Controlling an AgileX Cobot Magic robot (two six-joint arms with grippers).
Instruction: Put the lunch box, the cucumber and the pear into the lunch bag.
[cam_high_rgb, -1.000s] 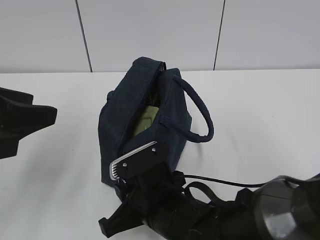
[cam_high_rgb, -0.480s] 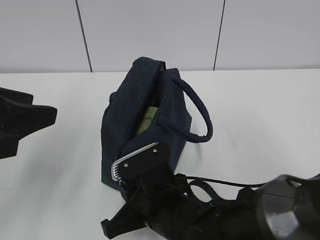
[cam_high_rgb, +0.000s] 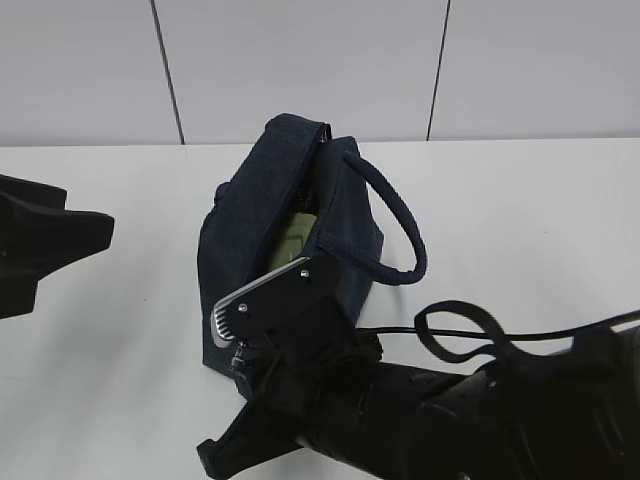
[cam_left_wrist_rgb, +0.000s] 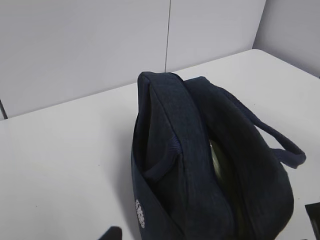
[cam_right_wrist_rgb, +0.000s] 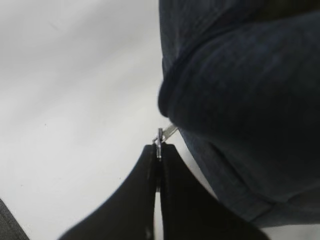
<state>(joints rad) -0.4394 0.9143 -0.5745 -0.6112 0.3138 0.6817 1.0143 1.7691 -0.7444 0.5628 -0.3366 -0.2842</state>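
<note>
Navy fabric of the lunch bag (cam_high_rgb: 290, 240) rises near the middle of the white bench (cam_high_rgb: 520, 220), its loop handle (cam_high_rgb: 400, 225) drooping to the right. Through the gaping top a pale green patch of the lunch box (cam_high_rgb: 293, 240) shows inside; cucumber and pear cannot be made out. At the bag's near end the right pincer (cam_right_wrist_rgb: 158, 150) is clamped together on the metal zip pull (cam_right_wrist_rgb: 165, 134), its black fingers (cam_right_wrist_rgb: 135, 200) pressed tight with the silver tab sticking out toward the bag. The left pincer (cam_high_rgb: 40, 245) sits well apart at the left edge of the bench, and its fingers are open.
</note>
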